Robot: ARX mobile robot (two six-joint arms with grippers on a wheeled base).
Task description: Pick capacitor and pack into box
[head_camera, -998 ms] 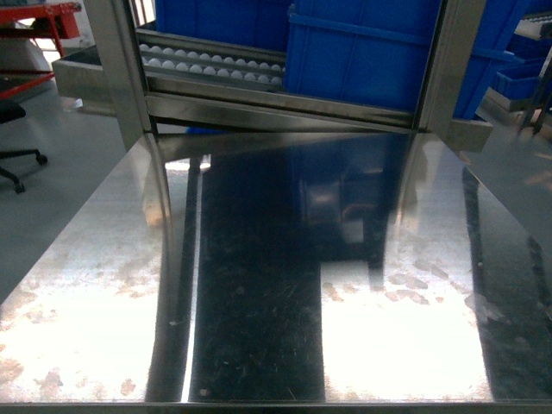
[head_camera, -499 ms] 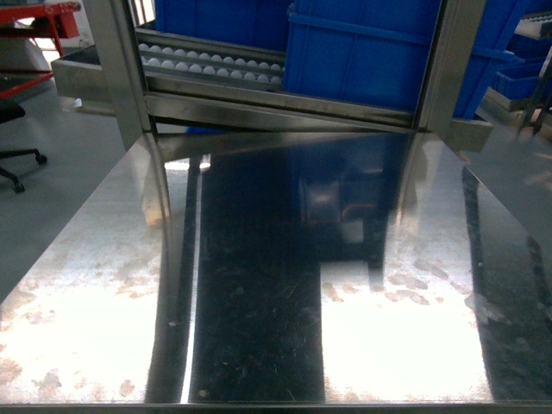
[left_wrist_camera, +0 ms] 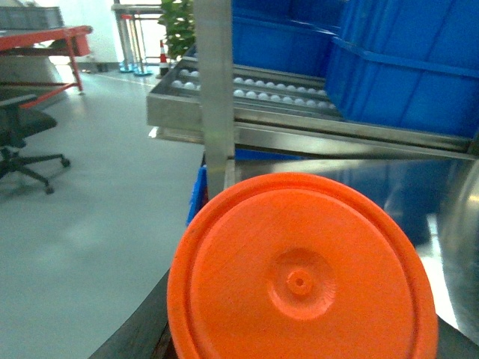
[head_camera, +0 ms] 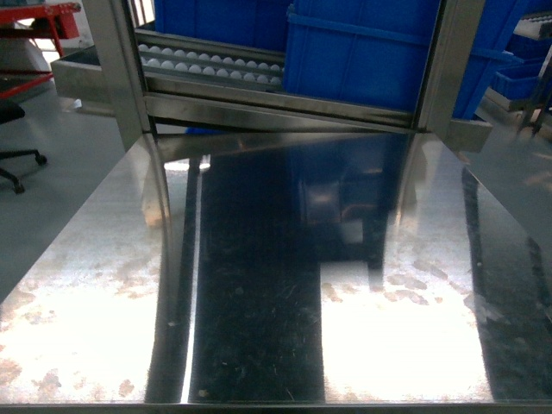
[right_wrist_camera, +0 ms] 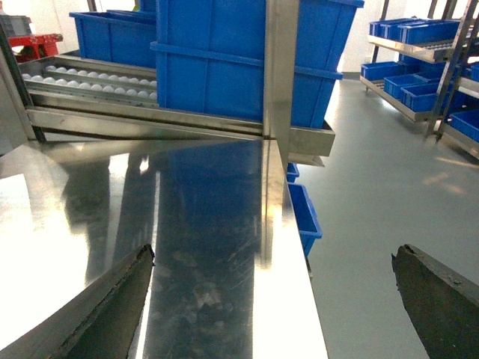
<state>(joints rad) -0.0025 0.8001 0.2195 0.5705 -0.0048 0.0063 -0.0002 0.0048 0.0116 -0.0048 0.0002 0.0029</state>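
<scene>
The capacitor point(left_wrist_camera: 299, 284) appears in the left wrist view as a round orange face with a small centre dimple, filling the lower frame. My left gripper point(left_wrist_camera: 303, 348) holds it; one dark finger point(left_wrist_camera: 142, 329) shows at its lower left edge, the other at its lower right. My right gripper point(right_wrist_camera: 273, 299) is open, its dark fingertips point(right_wrist_camera: 112, 299) wide apart with nothing between them, hanging over the right edge of the steel table point(right_wrist_camera: 209, 247). The box is out of view. Neither gripper shows in the head view.
The shiny steel table point(head_camera: 276, 302) runs back to a roller rack point(head_camera: 211, 62) carrying large blue bins point(head_camera: 362, 52). Upright steel posts point(head_camera: 121, 78) stand at its back corners. Small blue bins point(right_wrist_camera: 303, 213) sit on the floor to the right; an office chair point(left_wrist_camera: 22, 142) stands on the left.
</scene>
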